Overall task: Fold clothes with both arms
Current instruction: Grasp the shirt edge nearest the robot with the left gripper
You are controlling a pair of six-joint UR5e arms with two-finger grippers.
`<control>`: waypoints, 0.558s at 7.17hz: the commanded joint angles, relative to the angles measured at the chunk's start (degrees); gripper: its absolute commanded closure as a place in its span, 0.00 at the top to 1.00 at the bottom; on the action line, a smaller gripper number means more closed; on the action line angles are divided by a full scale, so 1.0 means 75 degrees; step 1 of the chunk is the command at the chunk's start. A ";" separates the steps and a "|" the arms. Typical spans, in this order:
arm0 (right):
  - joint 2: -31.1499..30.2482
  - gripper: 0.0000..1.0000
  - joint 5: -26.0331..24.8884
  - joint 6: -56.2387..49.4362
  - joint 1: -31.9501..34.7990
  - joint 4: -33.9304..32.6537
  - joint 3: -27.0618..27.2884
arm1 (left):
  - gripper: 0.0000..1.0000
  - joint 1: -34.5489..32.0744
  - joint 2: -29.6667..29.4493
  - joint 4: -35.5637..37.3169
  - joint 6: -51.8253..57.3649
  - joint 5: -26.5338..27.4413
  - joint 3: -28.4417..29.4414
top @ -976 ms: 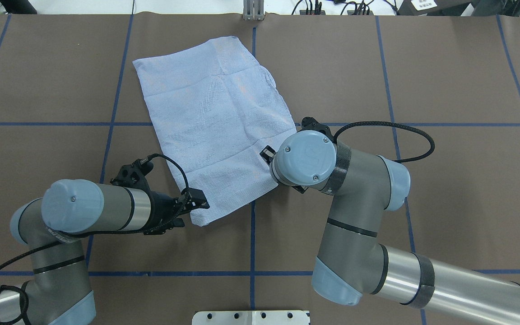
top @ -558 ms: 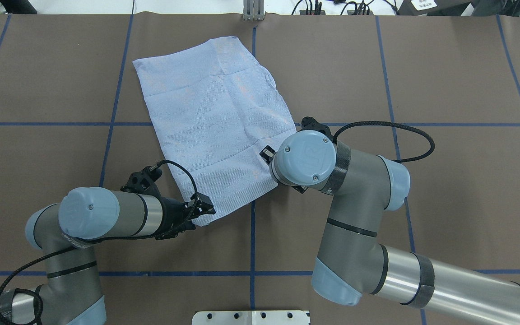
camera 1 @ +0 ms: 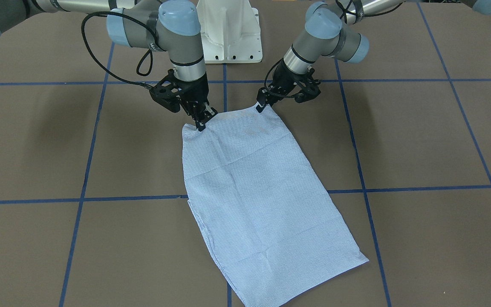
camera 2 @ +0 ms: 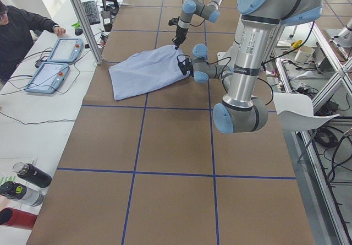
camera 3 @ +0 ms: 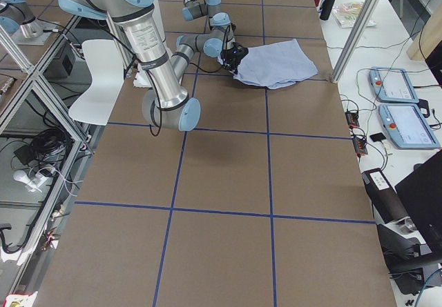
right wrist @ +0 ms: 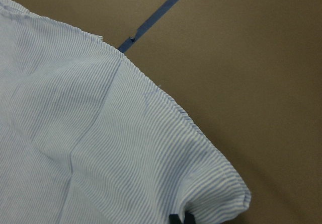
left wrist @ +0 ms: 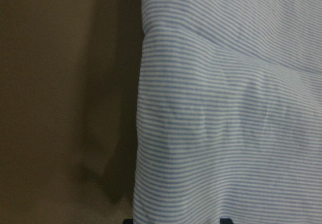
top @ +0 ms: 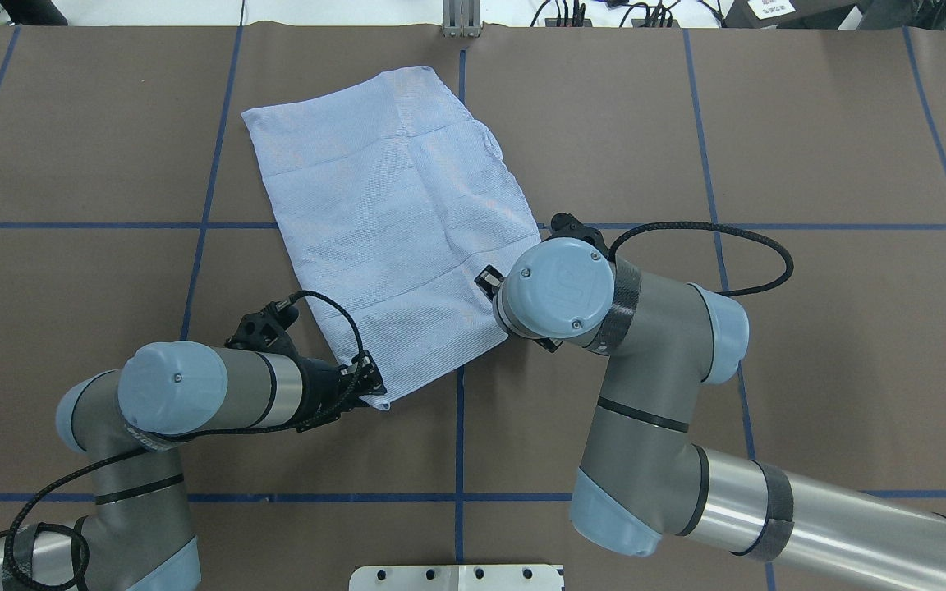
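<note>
Seen from overhead, the left arm (top: 194, 390) is reaching in low from the near left, its forearm lying almost level over the brown surface (top: 810, 328) with its grid of blue tape lines (top: 458, 443). The left pincer (top: 370, 382) is sitting at the near left corner of the shirt (top: 391, 222). In the left wrist view its fingertips (left wrist: 226, 221) are standing narrowly apart with striped cloth lying between them, not pressed together.

The shirt is folded into a plain oblong, light blue with fine white stripes. It is lying flat and aslant on the surface, running from the far side near the middle tape line down towards the robot. Creases are crossing it from side to side.

At the near right corner, the right arm (top: 645, 328) is bending down steeply, its wrist hiding most of the right pincer (camera 1: 201, 123) from above. In the front view that pincer is pointing down onto the cloth's edge. In the right wrist view its fingertips (right wrist: 177, 219) are showing closed together, nipping the shirt's hem.
</note>
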 commanded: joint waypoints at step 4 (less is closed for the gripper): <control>-0.1050 0.00 -0.0365 0.0159 -0.0968 -0.1035 0.2351 | 0.00 0.0257 0.0061 0.0019 0.0021 -0.0243 -0.1076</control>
